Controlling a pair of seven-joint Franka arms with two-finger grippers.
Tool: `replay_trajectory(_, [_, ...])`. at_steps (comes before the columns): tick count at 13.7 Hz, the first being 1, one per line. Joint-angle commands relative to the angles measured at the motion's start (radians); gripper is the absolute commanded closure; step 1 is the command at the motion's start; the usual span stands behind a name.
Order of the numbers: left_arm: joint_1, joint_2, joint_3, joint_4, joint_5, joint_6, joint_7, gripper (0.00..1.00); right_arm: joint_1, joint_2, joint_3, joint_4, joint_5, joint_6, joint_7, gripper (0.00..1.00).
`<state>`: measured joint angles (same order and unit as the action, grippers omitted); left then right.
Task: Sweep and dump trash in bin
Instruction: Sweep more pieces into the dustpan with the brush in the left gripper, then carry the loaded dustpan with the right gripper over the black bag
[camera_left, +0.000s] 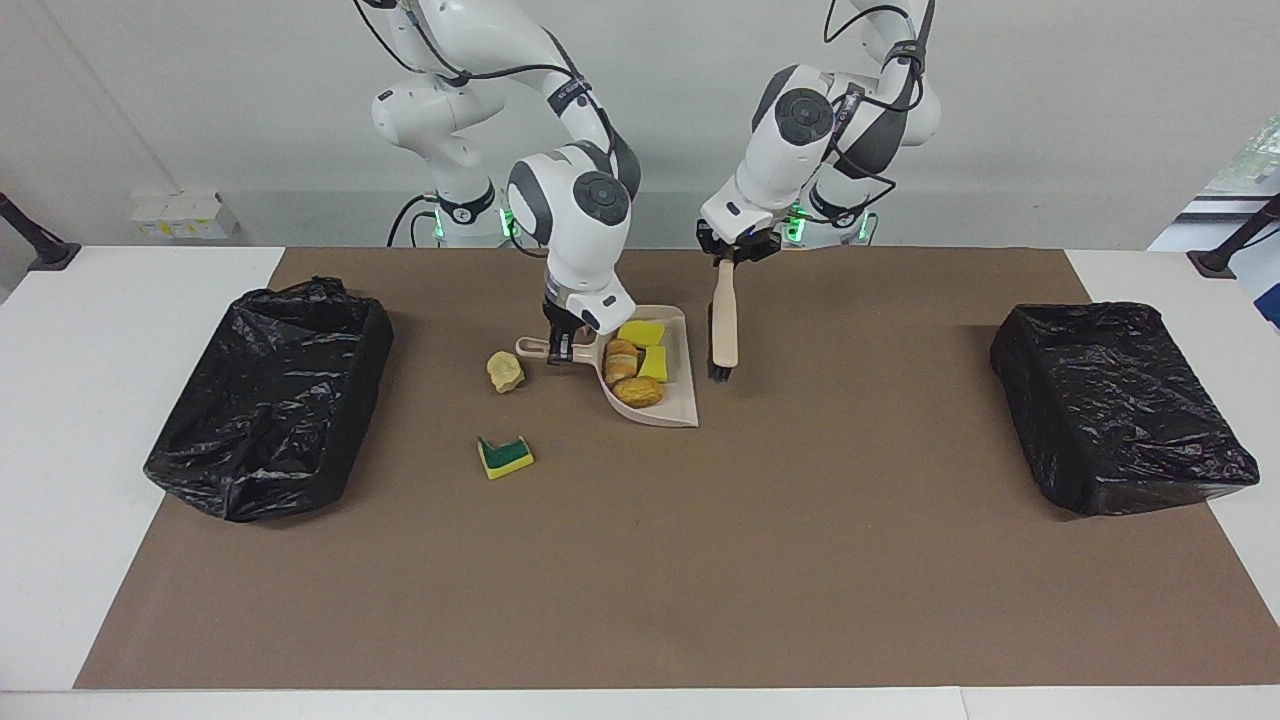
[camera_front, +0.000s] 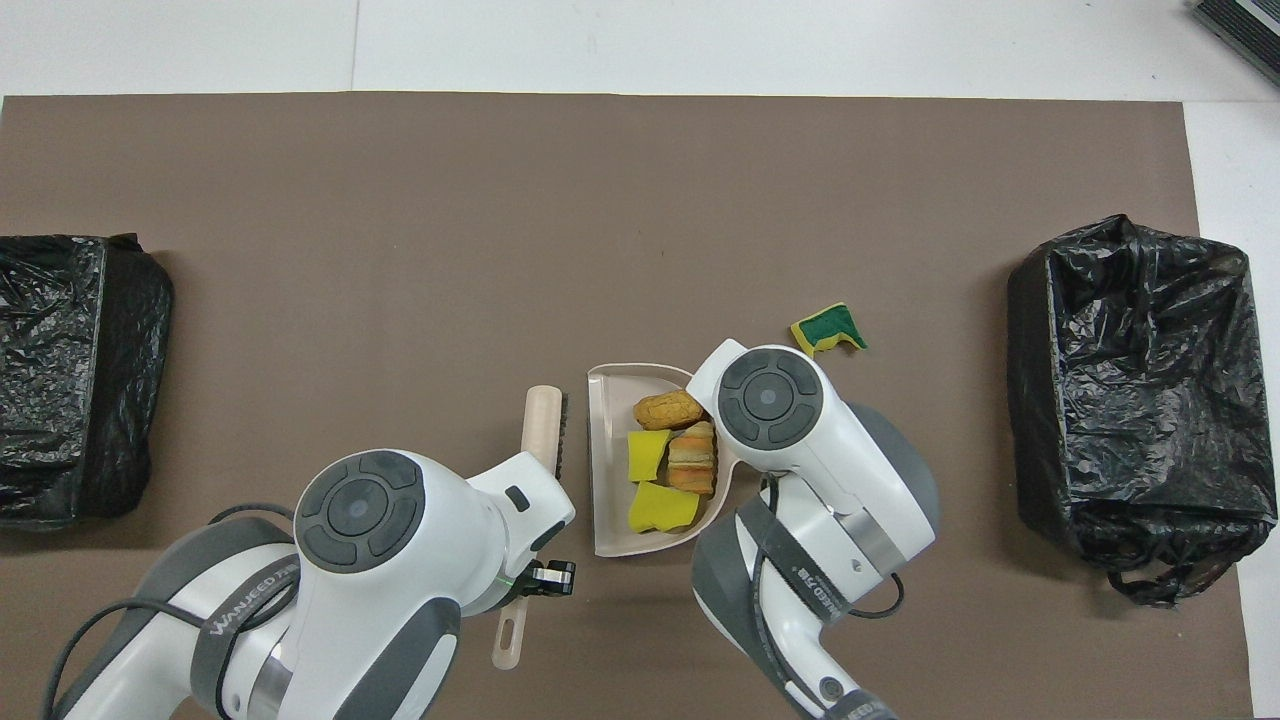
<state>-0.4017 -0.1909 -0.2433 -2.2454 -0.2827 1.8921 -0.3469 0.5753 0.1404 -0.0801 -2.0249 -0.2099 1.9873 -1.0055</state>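
My right gripper (camera_left: 560, 346) is shut on the handle of the beige dustpan (camera_left: 682, 396), which rests on the brown mat. In the pan lie pieces of the trash: two yellow sponge pieces (camera_front: 659, 507) and two orange-tan chunks (camera_front: 668, 408). My left gripper (camera_left: 728, 256) is shut on the beige brush (camera_left: 724, 318), which hangs bristles-down just beside the pan, toward the left arm's end. A beige lump (camera_left: 505, 371) sits on the mat close to the pan's handle; the right arm hides it in the overhead view. A green-backed sponge (camera_front: 828, 330) lies farther from the robots.
Two bins lined with black bags stand on the mat, one (camera_left: 270, 400) at the right arm's end and one (camera_left: 1120, 405) at the left arm's end. The mat (camera_front: 400, 250) reaches nearly to the table's edges.
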Motion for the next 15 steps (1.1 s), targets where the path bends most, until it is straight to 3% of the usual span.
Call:
replay_trajectory(1, [0.037, -0.016, -0.007, -0.010, 0.048, -0.040, -0.010, 1.00, -0.064, -0.097, 0.007, -0.029, -0.003, -0.039, -0.061, 1.00])
replay_trajectory(6, [0.023, -0.002, -0.013, -0.025, 0.108, -0.021, -0.127, 1.00, -0.162, -0.197, 0.000, -0.017, -0.009, -0.078, -0.076, 1.00])
replay_trajectory(13, [-0.045, 0.062, -0.016, -0.023, 0.109, 0.093, -0.196, 1.00, -0.461, -0.166, -0.001, 0.055, -0.034, -0.051, -0.358, 1.00])
replay_trajectory(15, [-0.142, 0.067, -0.016, -0.035, 0.109, 0.093, -0.324, 1.00, -0.530, -0.168, -0.001, 0.061, -0.057, -0.027, -0.456, 1.00])
